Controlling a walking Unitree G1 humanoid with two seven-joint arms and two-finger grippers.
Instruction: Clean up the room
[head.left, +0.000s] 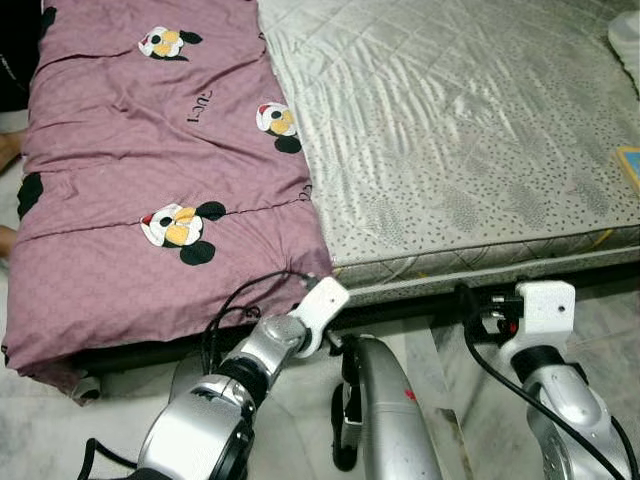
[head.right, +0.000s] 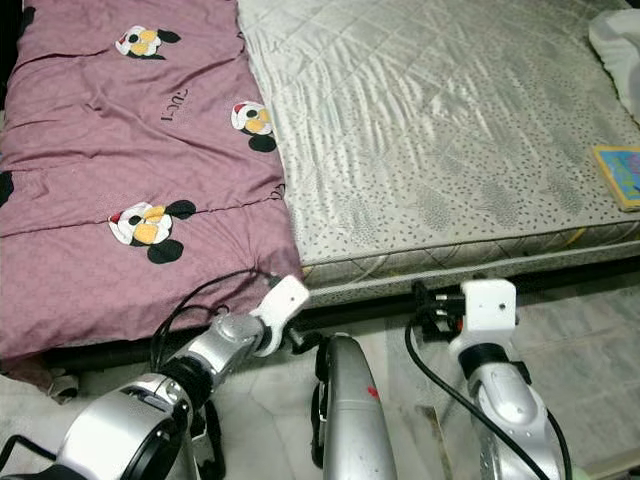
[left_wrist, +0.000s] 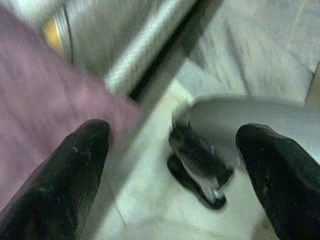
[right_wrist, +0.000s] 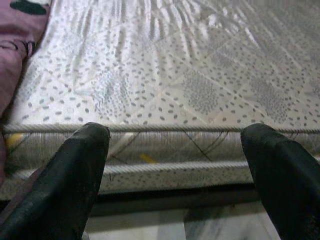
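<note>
Low beside the mattress (head.left: 460, 130), both hands (right_wrist: 172, 170) wide, unladen.

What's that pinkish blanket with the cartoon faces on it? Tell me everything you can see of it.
The blanket is a mauve quilted cover, soft-looking, printed with cartoon mouse heads with black ears and a small line of script. It lies spread fairly flat over the left side of the mattress, with a few creases running across it. Its right edge runs along the bare silver-grey mattress; its near edge drapes over the bed's front, hanging towards the floor. The left gripper, fingers open, is low beside that hanging corner.
</note>
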